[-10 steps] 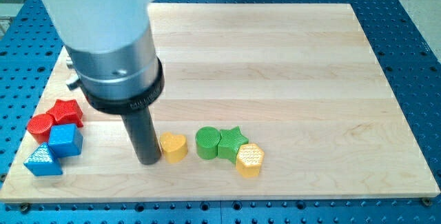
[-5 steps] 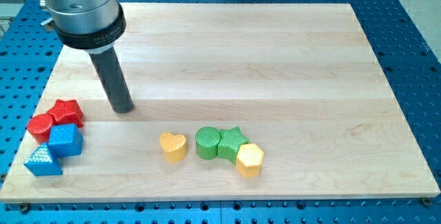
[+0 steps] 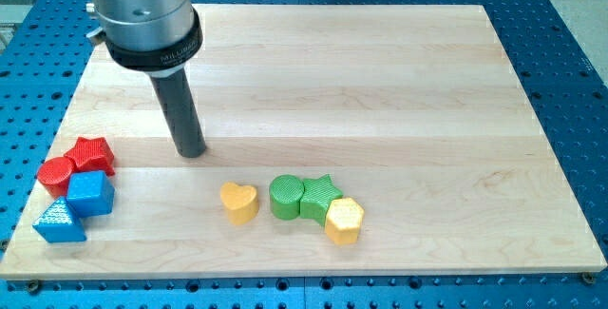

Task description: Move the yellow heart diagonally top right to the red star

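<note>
The yellow heart (image 3: 238, 202) lies near the view's bottom, left of centre. The red star (image 3: 93, 155) sits at the view's left, touching a red cylinder (image 3: 55, 173). My tip (image 3: 193, 151) rests on the board between them, up and to the left of the yellow heart and to the right of the red star, touching neither.
A blue cube (image 3: 89, 194) and a blue triangle (image 3: 59, 222) sit just below the red blocks. A green cylinder (image 3: 285, 197), a green star (image 3: 320, 196) and a yellow hexagon (image 3: 344, 221) cluster right of the heart. The wooden board (image 3: 380, 81) lies on a blue perforated table.
My tip left the yellow heart's left side, moved up and left toward the red star, then shifted slightly right and down. No block has moved.
</note>
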### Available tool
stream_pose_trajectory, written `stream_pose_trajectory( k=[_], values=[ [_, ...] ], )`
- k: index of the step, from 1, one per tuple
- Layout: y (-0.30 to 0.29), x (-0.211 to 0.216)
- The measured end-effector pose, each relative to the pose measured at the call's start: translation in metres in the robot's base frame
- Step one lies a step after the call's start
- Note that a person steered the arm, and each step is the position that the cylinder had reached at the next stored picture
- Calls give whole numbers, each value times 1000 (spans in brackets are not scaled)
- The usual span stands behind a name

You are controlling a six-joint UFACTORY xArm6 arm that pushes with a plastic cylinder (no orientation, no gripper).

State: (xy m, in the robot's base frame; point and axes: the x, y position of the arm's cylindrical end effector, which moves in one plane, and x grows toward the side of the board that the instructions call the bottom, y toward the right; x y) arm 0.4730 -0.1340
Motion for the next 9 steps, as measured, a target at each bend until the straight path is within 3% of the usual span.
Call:
stream_pose_trajectory(
  k=[2, 3, 4, 5, 6, 7, 8, 9],
  values=[
    [238, -1],
    [274, 86],
    [222, 145],
    [190, 142],
    [154, 101],
    [150, 129],
    [97, 143],
    [53, 79]
  ],
)
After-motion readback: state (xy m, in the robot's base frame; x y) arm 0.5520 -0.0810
